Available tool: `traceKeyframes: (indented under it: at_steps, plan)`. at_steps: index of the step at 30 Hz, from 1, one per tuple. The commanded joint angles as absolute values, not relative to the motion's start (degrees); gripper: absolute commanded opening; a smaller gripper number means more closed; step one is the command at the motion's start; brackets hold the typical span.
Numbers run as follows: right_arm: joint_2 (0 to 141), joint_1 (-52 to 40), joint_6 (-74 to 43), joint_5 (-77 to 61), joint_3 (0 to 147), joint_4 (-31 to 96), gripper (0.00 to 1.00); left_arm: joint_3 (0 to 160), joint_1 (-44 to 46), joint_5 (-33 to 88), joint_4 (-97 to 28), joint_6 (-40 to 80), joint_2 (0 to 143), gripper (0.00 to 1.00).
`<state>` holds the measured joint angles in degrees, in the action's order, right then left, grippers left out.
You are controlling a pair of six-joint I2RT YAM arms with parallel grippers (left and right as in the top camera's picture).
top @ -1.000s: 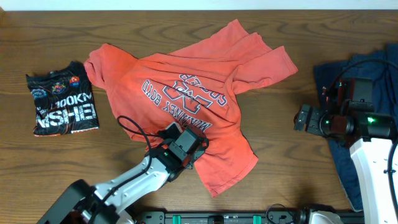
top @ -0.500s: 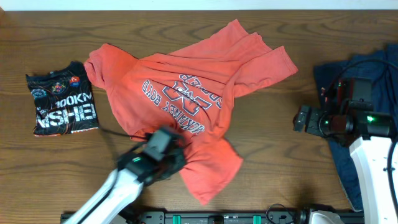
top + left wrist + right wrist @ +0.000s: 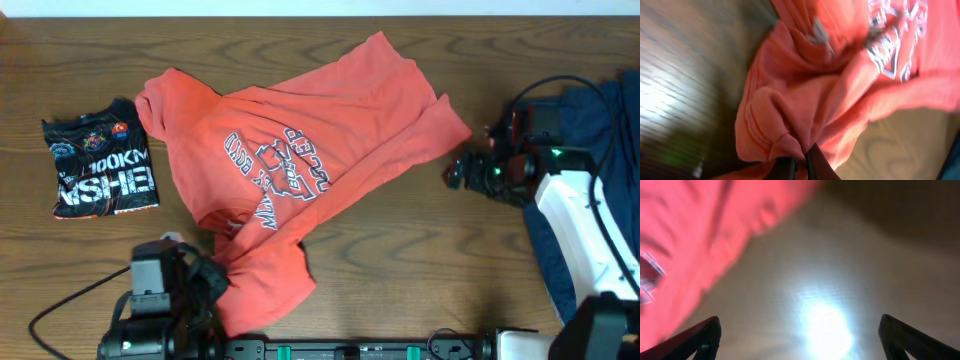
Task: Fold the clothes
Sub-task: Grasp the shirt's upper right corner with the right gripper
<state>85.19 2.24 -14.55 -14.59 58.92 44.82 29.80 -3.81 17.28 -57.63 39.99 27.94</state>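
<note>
The coral-red T-shirt (image 3: 330, 110) lies rumpled across the middle of the tabletop (image 3: 430, 260), lettering up. Its lower corner is bunched at bottom left, where the left gripper (image 3: 801, 162) has its jaws clenched on the fabric. The right gripper (image 3: 799, 325), jaws spread wide, hovers just beside the sleeve at centre right. A folded black printed shirt (image 3: 100, 172) lies at far left, and a navy-blue garment (image 3: 622, 130) at far right.

Overhead looks straight down at the table (image 3: 400, 260); 2 close wrist views share the T-shirt (image 3: 300, 130).
</note>
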Motion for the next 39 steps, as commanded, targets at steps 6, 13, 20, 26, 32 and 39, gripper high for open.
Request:
traceKeyframes:
  at_steps: [6,13,20,26,32,39]
  plan:
    - [86.6,-0.6,-22.9,-21.9,59.4,27.7,0.86,31.0,-7.4,15.9,-53.6,37.1,31.5,0.06]
    - [95.0,-3.3,-23.3,-16.1,66.5,26.2,0.89,31.0,-7.4,15.8,-51.9,37.0,37.8,0.06]
    - [109.3,-5.0,-27.6,-11.4,79.5,26.7,0.88,31.0,-7.4,15.8,-49.1,36.0,43.5,0.06]
    - [118.8,-6.9,-32.2,-6.4,85.2,26.8,0.79,31.0,-7.4,15.8,-48.2,35.9,46.6,0.06]
    - [123.0,-6.9,-36.4,-5.6,85.2,26.2,0.77,31.0,-7.4,15.8,-48.1,36.0,47.3,0.06]
    - [124.6,-6.9,-36.4,-5.3,85.2,26.3,0.44,31.0,-7.4,15.8,-47.2,36.0,47.3,0.06]
